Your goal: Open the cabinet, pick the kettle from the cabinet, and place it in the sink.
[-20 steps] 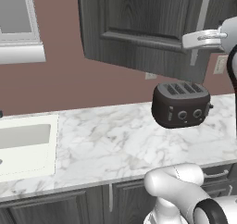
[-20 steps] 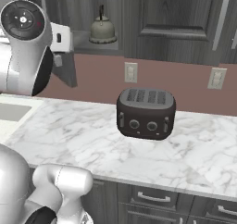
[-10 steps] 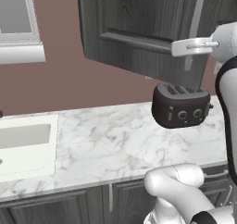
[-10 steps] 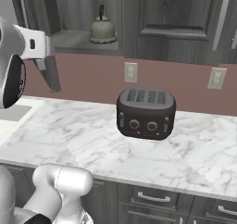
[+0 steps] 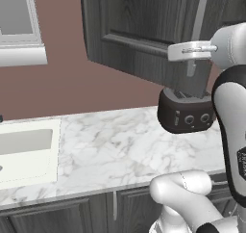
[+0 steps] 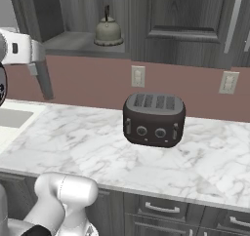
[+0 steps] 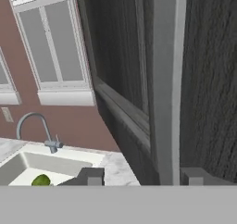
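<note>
Cabinet [image 5: 144, 30] door stands swung open toward the robot, its recessed panel seen at an angle in the left base view. The long silver bar handle [image 7: 165, 79] runs vertically through the hand view, close up.

Hand [image 7: 141, 176]: its two dark fingertips [image 7: 91, 176] stand apart at the bottom of the hand view, one on each side of the bar handle. Whether either pad touches the bar cannot be told. The jaws are parted, not clamped flat together, and no object sits between them other than the bar passing across the gap. In the left base view the white wrist sits at the door's right edge, level with the lower part of the door.

Kettle [image 6: 108, 31]: upright on the open cabinet shelf [image 6: 73, 41], at upper left of the right base view, arched handle up. It is well apart from the hand.

Sink [image 5: 29, 152]: white basin set in the bench [image 5: 110, 145] at far left of the left base view. In the hand view the grey gooseneck tap [image 7: 37, 130] stands at its back rim, and a small green object [image 7: 40, 180] lies in the basin.

Toaster [image 6: 154, 119]: dark, four-slot, two knobs facing front, on the marble bench below the wall cabinets. Two wall outlets [image 6: 138, 76] behind it. Window [image 7: 55, 47] with white frame above the sink.
</note>
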Controlling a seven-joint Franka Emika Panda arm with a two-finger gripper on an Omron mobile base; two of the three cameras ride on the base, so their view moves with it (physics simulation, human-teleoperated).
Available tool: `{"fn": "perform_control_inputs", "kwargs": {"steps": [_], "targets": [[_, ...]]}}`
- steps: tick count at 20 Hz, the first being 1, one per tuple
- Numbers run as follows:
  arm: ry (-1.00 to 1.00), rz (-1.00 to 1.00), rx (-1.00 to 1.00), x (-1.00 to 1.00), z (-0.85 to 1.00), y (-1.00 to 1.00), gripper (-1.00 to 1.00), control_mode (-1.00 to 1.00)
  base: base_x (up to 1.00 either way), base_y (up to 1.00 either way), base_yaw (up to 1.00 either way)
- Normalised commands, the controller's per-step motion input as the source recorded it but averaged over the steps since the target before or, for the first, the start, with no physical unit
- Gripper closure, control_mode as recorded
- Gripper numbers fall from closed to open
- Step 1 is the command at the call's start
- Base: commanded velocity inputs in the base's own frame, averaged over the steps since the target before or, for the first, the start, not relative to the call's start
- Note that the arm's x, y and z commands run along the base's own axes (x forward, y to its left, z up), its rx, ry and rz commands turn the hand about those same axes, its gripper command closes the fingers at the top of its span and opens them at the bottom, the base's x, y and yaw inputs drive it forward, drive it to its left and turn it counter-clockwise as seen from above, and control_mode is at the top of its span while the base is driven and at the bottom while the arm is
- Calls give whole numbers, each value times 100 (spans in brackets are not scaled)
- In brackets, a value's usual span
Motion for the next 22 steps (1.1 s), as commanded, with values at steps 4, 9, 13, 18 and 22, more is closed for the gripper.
{"fn": "perform_control_inputs", "kwargs": {"steps": [4,9,13,18,22], "targets": [[10,-2,2,-28,-3,-10,-100,-100,0,0,0],[0,-4,6,-54,-3,-25,-100,-100,0,0,0],[0,-8,4,-57,-6,-23,-100,-100,0,0,0],[-2,-14,5,-49,-4,-32,-100,-100,0,0,0],[-2,-13,11,-39,3,-42,-100,-100,0,0,0]]}}
